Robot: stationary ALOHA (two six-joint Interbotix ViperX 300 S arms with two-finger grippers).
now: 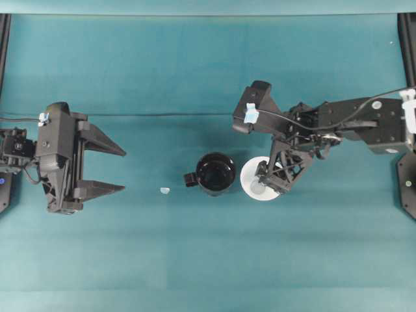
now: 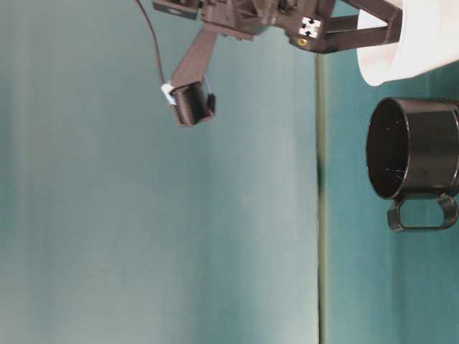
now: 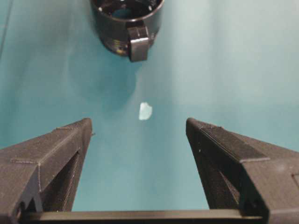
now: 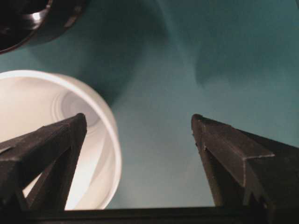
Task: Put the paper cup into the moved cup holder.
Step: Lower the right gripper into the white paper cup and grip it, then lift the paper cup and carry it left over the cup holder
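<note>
- The paper cup (image 1: 259,177) stands upright on the table (image 1: 195,260), just beside the cup holder (image 1: 215,173), not yet in it.
- The right gripper (image 1: 276,185) straddles the cup's rim with jaws apart, one finger inside its mouth; the grasp looks to be the step in hand, and next calls for closing on the rim.
- The left gripper (image 1: 117,169) waits spread wide, empty, well apart.
- The right wrist view shows the finger (image 4: 51,154) inside the cup; the table-level view shows this too.

Both arms are matte black with a boxy wrist housing. The left pincer (image 1: 107,169) has tapered triangular fingers; the right pincer (image 1: 276,179) has lattice-braced ones. Pale blue tags, perhaps tape, mark each wrist, and thin black cables trail behind.
</note>
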